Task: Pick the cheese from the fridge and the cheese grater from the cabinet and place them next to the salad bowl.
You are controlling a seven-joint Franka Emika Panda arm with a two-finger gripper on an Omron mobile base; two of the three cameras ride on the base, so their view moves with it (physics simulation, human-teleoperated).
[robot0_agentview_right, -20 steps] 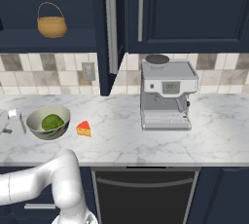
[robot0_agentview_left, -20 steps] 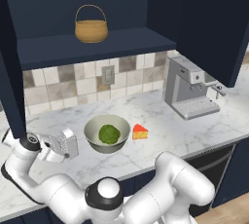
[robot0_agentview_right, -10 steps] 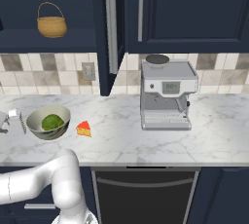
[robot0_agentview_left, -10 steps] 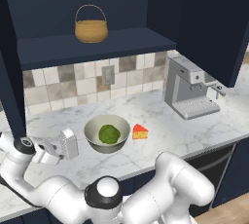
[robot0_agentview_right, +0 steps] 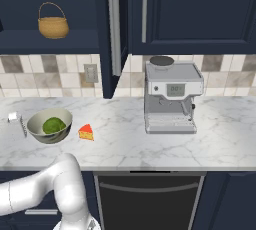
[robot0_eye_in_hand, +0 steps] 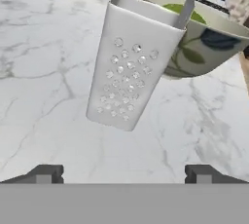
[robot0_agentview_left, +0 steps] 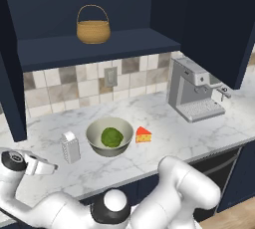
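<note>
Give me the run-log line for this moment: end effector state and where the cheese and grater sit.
end effector: open, empty | cheese grater: upright on counter, left of salad bowl | cheese: right of bowl

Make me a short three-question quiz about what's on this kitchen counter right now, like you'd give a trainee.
1. True or false: the cheese grater stands upright on the counter.
2. What lies on the opposite side of the salad bowl from the grater: (a) the cheese, (b) the basket, (c) the coffee machine?
3. Is the pincer open or shut?

Key: 1 true; 2 a; 3 open, holding nothing, with the grater just ahead of it.
</note>
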